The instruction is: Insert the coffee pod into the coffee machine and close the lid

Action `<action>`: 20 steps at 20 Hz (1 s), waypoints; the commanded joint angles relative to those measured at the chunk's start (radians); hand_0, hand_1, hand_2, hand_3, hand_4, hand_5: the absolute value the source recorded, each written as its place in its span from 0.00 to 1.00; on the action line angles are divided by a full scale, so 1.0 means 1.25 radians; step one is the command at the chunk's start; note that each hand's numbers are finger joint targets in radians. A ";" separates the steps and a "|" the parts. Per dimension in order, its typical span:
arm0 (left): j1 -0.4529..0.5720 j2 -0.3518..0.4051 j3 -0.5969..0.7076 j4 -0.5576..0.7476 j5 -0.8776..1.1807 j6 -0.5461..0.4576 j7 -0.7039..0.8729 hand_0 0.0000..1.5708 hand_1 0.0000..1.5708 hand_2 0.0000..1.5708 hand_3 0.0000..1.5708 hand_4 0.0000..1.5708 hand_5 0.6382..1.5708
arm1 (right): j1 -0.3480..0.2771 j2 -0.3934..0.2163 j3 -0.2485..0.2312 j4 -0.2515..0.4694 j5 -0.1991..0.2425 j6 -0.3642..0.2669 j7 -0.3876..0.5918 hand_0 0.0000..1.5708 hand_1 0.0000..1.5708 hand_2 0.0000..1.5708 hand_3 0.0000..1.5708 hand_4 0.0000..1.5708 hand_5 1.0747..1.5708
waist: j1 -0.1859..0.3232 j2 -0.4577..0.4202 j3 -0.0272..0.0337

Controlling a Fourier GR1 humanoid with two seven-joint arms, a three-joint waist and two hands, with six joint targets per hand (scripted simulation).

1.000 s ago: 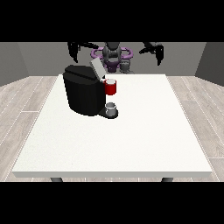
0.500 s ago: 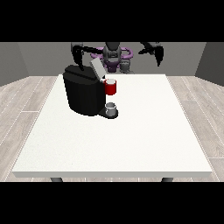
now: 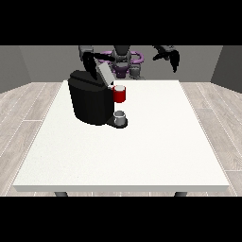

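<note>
The black coffee machine stands on the left half of the white table, its grey lid tilted up at the top. A red thing at the machine shows at its front, above a small grey cup-like thing on the machine's base. The hand at the view's left hangs just behind the machine's top, close to the raised lid. The hand at the view's right is held up over the table's far edge, away from the machine, with relaxed fingers holding nothing.
A small grey thing sits at the table's far edge in front of the robot's torso; I cannot tell what it is. Bare white tabletop stretches right of and in front of the machine.
The hand at the view's left has come down and inward towards the raised lid. The hand at the view's right has barely shifted. The lid stands raised as before.
</note>
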 commanded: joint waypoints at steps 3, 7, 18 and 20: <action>-0.010 0.005 -0.007 -0.027 -0.010 0.047 0.034 0.00 0.00 0.00 0.00 0.22 1.00 | -0.044 0.027 0.030 0.016 0.018 -0.010 -0.009 0.00 0.00 0.00 0.00 0.11 1.00 | -0.019 0.021 0.0001; 0.033 0.016 -0.023 -0.067 0.010 0.011 0.048 0.00 0.00 0.00 0.00 0.22 1.00 | -0.048 0.000 0.018 0.052 0.035 -0.013 -0.043 0.00 0.00 0.00 0.00 0.08 1.00 | 0.007 0.028 0.0002; -0.007 0.008 -0.051 -0.053 -0.011 0.024 0.022 0.00 0.00 0.00 0.00 0.20 1.00 | -0.187 -0.001 0.049 0.043 0.077 -0.027 -0.001 0.00 0.00 0.00 0.00 0.00 1.00 | 0.064 0.075 0.0002; -0.004 0.024 -0.041 -0.052 -0.008 0.019 0.027 0.00 0.00 0.00 0.00 0.24 1.00 | -0.176 -0.016 0.046 0.036 0.063 0.010 -0.008 0.00 0.00 0.00 0.00 0.00 1.00 | 0.061 0.080 0.0002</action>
